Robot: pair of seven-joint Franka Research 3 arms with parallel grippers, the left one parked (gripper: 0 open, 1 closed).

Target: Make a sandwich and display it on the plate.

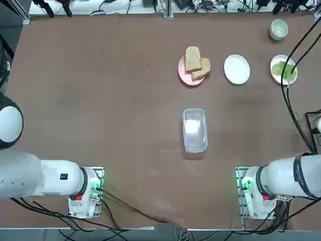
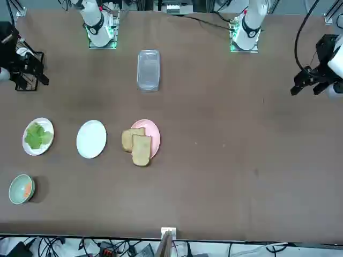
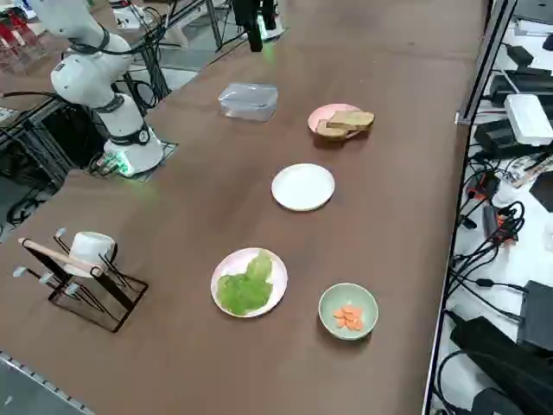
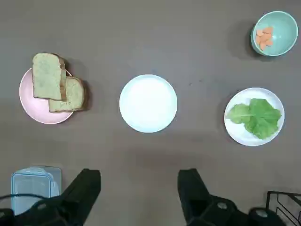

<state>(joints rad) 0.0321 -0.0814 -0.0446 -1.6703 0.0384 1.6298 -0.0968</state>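
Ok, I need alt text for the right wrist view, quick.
The open right tool hangs above bare table, holding nothing. Beyond it sits the empty white plate, flanked by a pink plate with two bread slices and a plate with a lettuce leaf; carrot bits fill a green bowl.

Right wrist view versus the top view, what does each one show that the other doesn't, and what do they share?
Only the right wrist view shows the right gripper, its fingers spread open above bare table, holding nothing, plus the orange bits in the green bowl clearly.

Only the top view shows both arm bases and most of the table.

Both show the white plate bare, two bread slices on the pink plate, the lettuce leaf on its own plate, and the clear container.
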